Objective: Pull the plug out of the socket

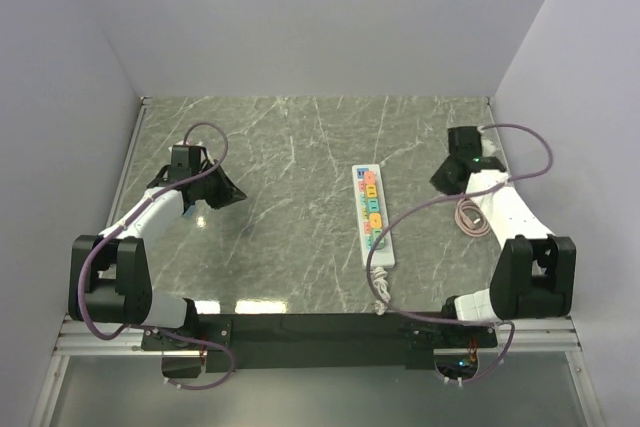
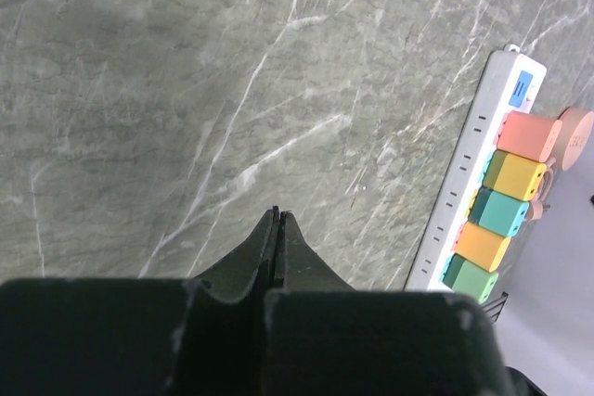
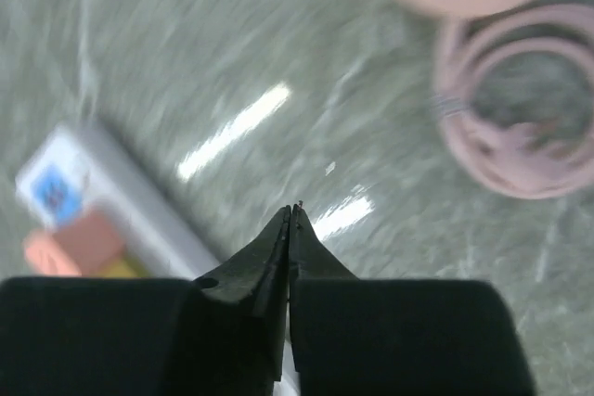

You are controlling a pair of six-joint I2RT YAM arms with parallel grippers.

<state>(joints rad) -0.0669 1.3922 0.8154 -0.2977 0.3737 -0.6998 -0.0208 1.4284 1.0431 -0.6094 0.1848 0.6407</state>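
The socket [image 1: 372,215] lies a little right of the desk's middle. Its length runs from the far edge toward the near edge, and its cord [image 1: 381,292] trails to the near edge. A row of coloured blocks [image 2: 502,212] stands on it; I cannot tell which of them is the plug.

The left gripper [image 2: 278,224] hovers toward the left edge, well apart from the socket. Its fingers are pressed together on nothing. The right gripper [image 3: 290,220] hangs between the socket's far end and the right edge, near a pink coil [image 3: 515,127], and is likewise pressed together and empty.

With an arm on each side, one could probably pin the loose socket while the other pulls. Either would have to spread its fingers first.
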